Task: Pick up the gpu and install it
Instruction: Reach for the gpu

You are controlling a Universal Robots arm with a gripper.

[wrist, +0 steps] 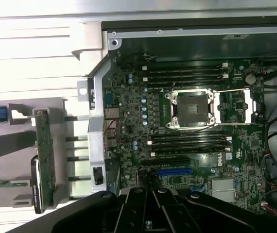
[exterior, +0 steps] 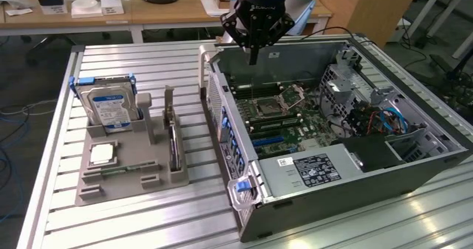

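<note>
Overhead, the closed, empty gripper (exterior: 253,58) hangs above the computer case (exterior: 347,193); the gpu (exterior: 174,145) stands well apart, at the exterior view's left.

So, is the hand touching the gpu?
Apart. Exterior view shows the hand above the computer case, the gpu standing in its gray holder well aside.

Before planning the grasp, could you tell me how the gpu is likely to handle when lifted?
The gpu is a thin board, so probably stiff but fragile. Standing on edge in the grey holder, it could tip if nudged sideways.
</note>
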